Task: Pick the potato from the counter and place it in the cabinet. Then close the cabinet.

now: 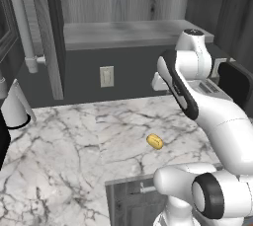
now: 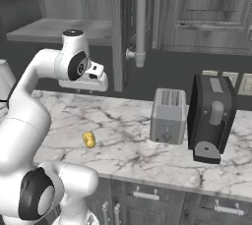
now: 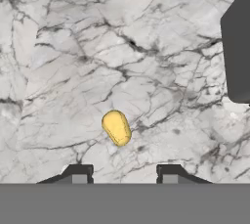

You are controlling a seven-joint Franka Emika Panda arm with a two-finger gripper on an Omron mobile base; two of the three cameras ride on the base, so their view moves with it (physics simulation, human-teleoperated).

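On the counter (image 1: pixel 74 141), the potato (image 1: pixel 154 141) is seen lying loose, not gripped.
From left to right in the right base view: potato, toaster (image 2: pixel 168 116), then a dark appliance (image 2: pixel 212 116). The gripper (image 3: pixel 124 174) is held well above the marble with its tips apart and nothing between them; the potato sits just ahead of them. The cabinet (image 1: pixel 128 32) is open, shelf bare.
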